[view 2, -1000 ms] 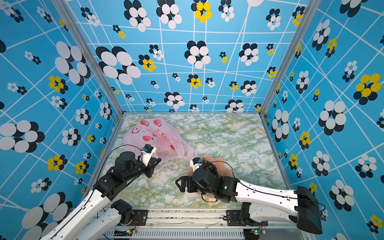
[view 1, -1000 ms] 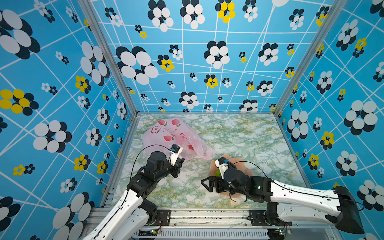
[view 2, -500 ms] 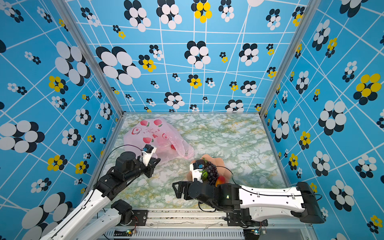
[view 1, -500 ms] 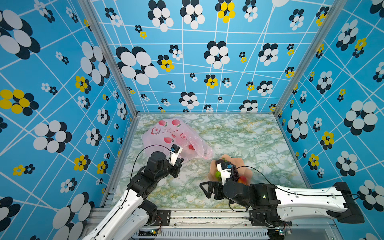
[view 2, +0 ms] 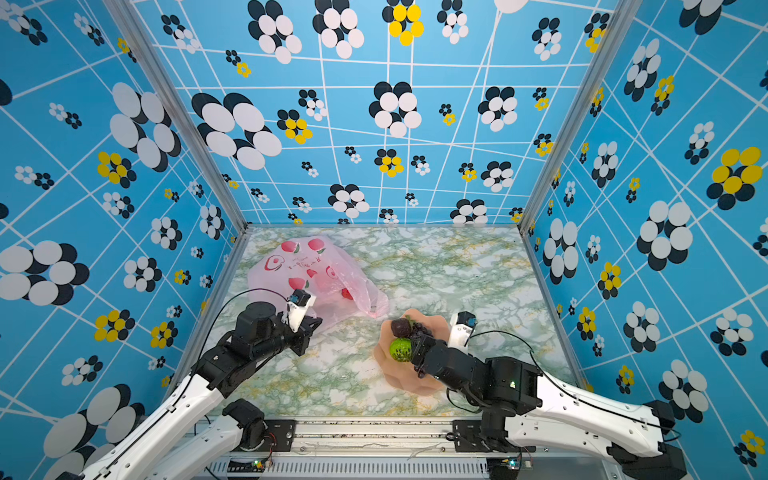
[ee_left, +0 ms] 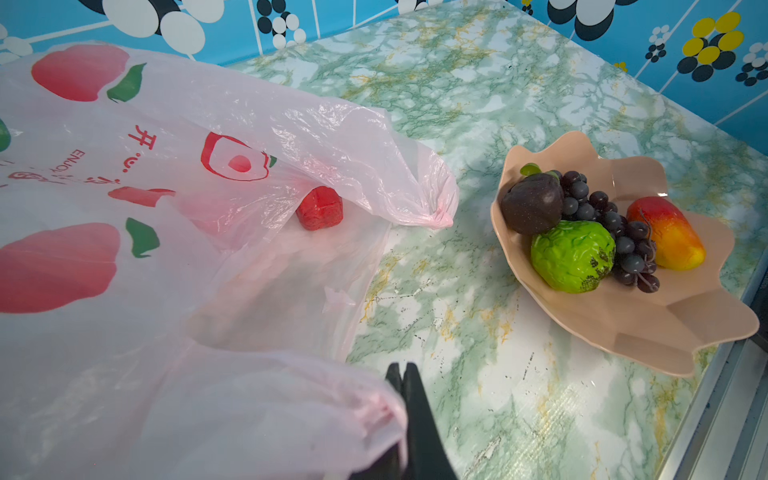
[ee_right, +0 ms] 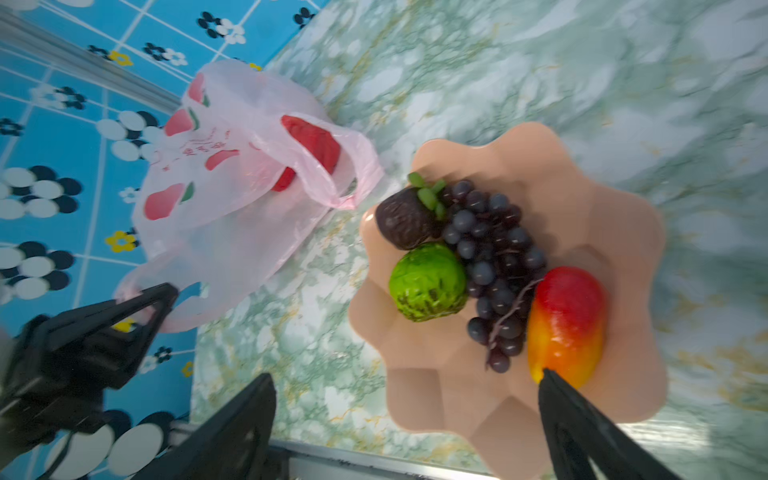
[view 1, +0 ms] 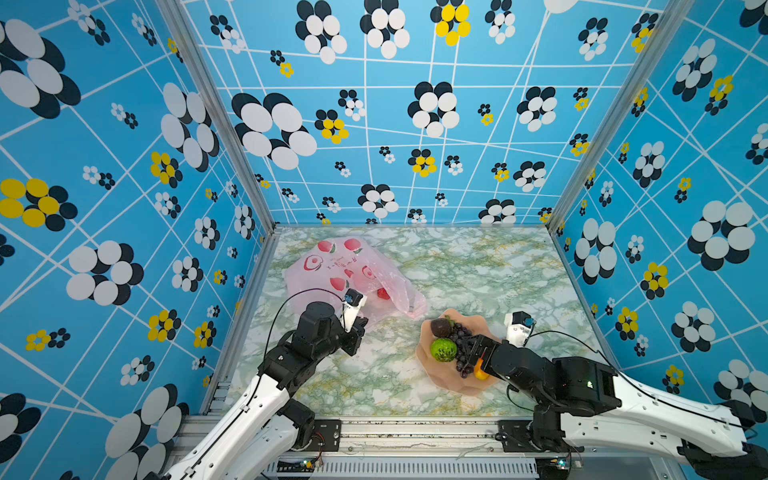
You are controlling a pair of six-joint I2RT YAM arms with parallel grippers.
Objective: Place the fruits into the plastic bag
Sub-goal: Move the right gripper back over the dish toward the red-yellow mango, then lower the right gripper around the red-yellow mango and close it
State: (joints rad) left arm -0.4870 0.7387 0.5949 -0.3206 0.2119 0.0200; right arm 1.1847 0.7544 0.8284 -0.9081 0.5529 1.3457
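I had the left gripper (ee_left: 401,371) clamped shut on one loop handle (ee_left: 370,415) of the thin, translucent, pale pink plastic bag (view 1: 332,266) with red fruit prints, holding that handle up off the marbled green desk (view 1: 478,270). The bag lay at the desk's left rear, mouth facing the bowl. One small red toy strawberry (ee_left: 319,208) sat just inside the mouth.

The right gripper (ee_right: 405,386) was spread wide with nothing in it, hovering over the rigid peach-pink scalloped bowl (ee_left: 623,332). The bowl sat near the front edge, right of centre, just beside the bag's free handle.

In the bowl I saw the dark brown piece (ee_left: 532,203), dark purple grapes (ee_left: 611,224), bumpy green fruit (ee_left: 571,255) and orange-yellow-and-red mango (ee_left: 665,232), all bunched together. One right finger (ee_right: 582,428) overlapped the mango's yellow end in the wrist view. I couldn't tell whether it touched.
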